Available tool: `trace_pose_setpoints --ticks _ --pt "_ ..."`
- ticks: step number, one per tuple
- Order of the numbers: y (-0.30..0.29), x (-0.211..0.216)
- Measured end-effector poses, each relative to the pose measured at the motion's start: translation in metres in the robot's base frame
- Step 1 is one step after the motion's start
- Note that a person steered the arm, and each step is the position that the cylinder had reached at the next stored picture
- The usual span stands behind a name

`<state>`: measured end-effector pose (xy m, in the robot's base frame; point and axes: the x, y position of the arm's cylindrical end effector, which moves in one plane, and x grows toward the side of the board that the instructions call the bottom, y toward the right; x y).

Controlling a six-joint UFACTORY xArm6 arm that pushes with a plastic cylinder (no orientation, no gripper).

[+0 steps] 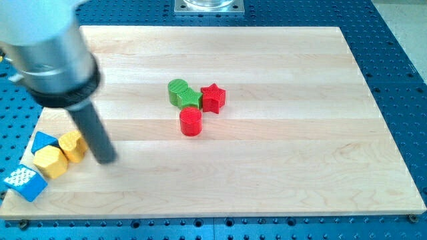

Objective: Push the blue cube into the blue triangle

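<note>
Two blue blocks sit at the table's (280, 160) lower left: blue cube (25, 182) near blue triangle (43, 141), yellow blocks (61, 155) between. My tip (107, 160), clawless, stands beside them.

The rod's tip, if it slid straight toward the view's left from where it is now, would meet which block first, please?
My tip sits just right of the yellow blocks. Sliding left, it would probably meet the upper yellow block first, with the lower yellow block behind it. The blue cube lies lower, likely off that line.
</note>
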<state>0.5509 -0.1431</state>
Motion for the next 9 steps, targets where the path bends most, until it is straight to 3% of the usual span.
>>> trace_pose_setpoints --ticks 1,4,7,9 --pt "0.002 0.066" --pt "-0.023 0.068" --pt "-0.155 0.066" --pt "-0.140 0.043"
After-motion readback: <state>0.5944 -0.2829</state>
